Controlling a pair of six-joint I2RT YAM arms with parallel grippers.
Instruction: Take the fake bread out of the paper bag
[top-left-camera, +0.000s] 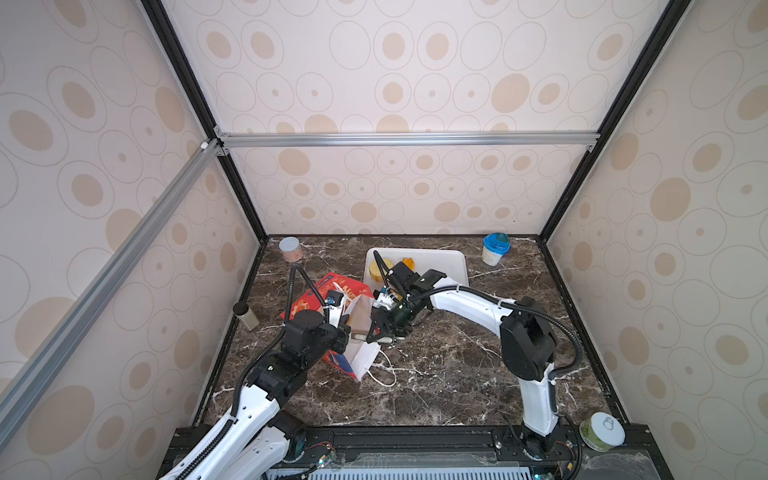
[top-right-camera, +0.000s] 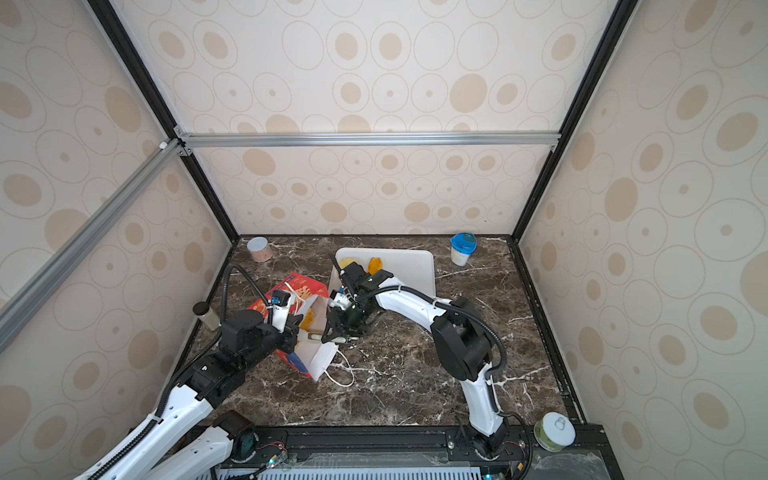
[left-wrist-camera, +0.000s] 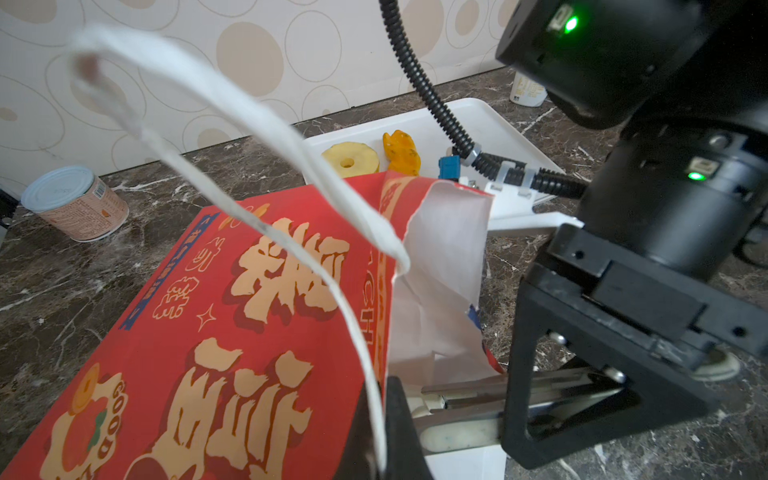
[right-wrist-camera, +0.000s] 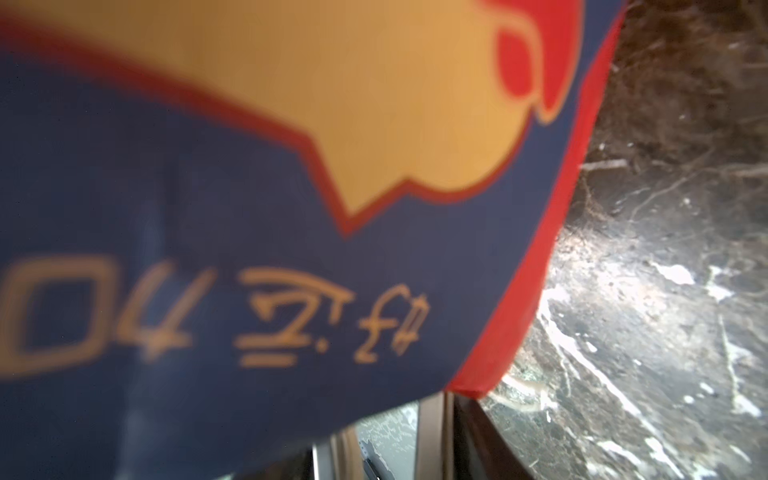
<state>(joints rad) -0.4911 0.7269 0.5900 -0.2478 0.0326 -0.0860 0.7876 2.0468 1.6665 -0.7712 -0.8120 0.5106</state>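
Bearing "GOOD", the paper bag (left-wrist-camera: 249, 332) is clamped by left pincer (left-wrist-camera: 382, 424); right pincer (left-wrist-camera: 428, 411): cannot tell.

Bag (left-wrist-camera: 266, 374), red front: big cream Chinese characters. "GOOD" curves round emblem (left-wrist-camera: 85, 419). Letters "CH" run along front edge. Blue strip (left-wrist-camera: 174, 270): small Chinese characters, not readable. Right wrist view, bag's blue area (right-wrist-camera: 208, 257): upside-down Chinese characters. Can (left-wrist-camera: 79, 203), far left: barcode, print illegible.

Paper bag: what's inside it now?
Through the paper bag mouth, a top view shows what looks like one tan bread against white lining. Anything deeper is hidden by its walls and the right pincer.
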